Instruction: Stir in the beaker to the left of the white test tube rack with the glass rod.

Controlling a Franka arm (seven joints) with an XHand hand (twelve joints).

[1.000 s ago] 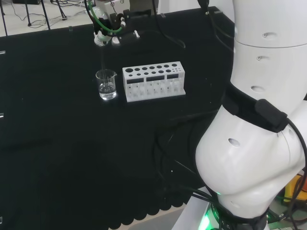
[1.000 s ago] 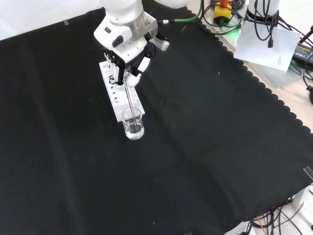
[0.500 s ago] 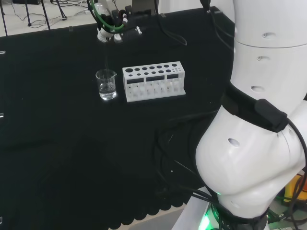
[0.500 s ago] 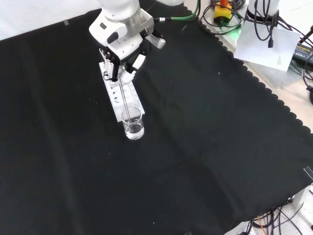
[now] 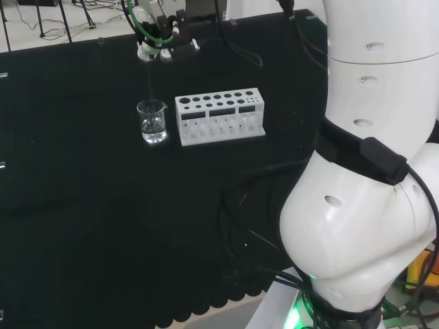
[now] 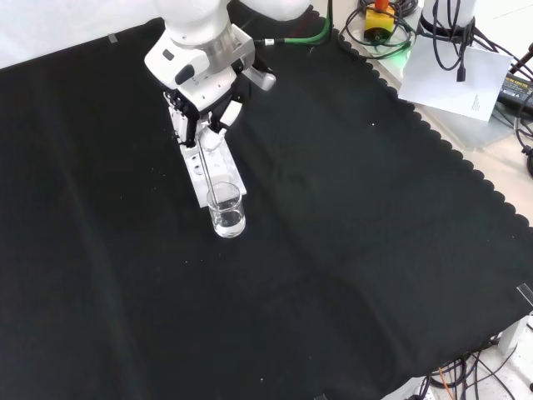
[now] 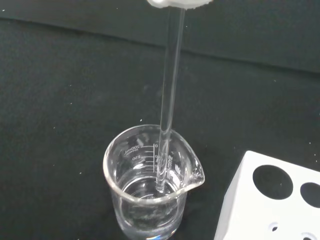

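Note:
A small clear beaker (image 5: 152, 120) (image 6: 226, 210) (image 7: 150, 186) with a little clear liquid stands on the black cloth, just left of the white test tube rack (image 5: 219, 116) in the head view. My hand (image 5: 154, 42) (image 6: 204, 112) hangs above it, shut on the top of a clear glass rod (image 7: 169, 90) (image 6: 209, 178). The rod points down into the beaker. In the wrist view its lower end is inside the rim, above the bottom. The rack (image 6: 198, 158) (image 7: 272, 200) stands right behind the beaker in the front view.
Black cloth (image 6: 350, 250) covers the bench around the beaker. The arm's white links (image 5: 370, 171) stand at the right of the head view. Cables and a sheet of paper (image 6: 454, 71) lie beyond the cloth's scalloped edge in the front view.
My hand has shifted a little sideways, moving the rod with it. The rod's end stays inside the beaker. Beaker and rack have not moved.

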